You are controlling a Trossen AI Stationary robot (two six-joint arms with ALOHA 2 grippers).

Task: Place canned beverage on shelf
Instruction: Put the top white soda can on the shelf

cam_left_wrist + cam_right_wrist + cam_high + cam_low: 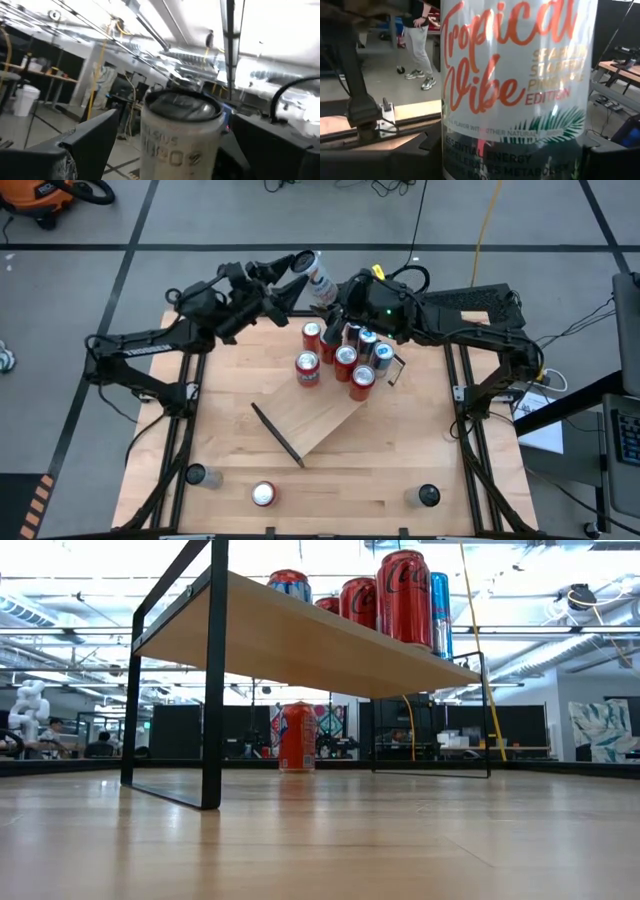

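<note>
White can (320, 278) held at the bench's far edge, off the shelf (318, 418).
You have the right tool (333, 302) clamped on the white can, lifted beside the can cluster (343, 356) on the shelf's far end. Your left tool (296, 266) sits spread wide around the can's top without gripping. One red can (263, 494) stands alone at the bench's (400, 460) near edge.

Grey floor (200, 220) w/ dark tape lines; desks (500, 750) & ceiling lights behind.
</note>
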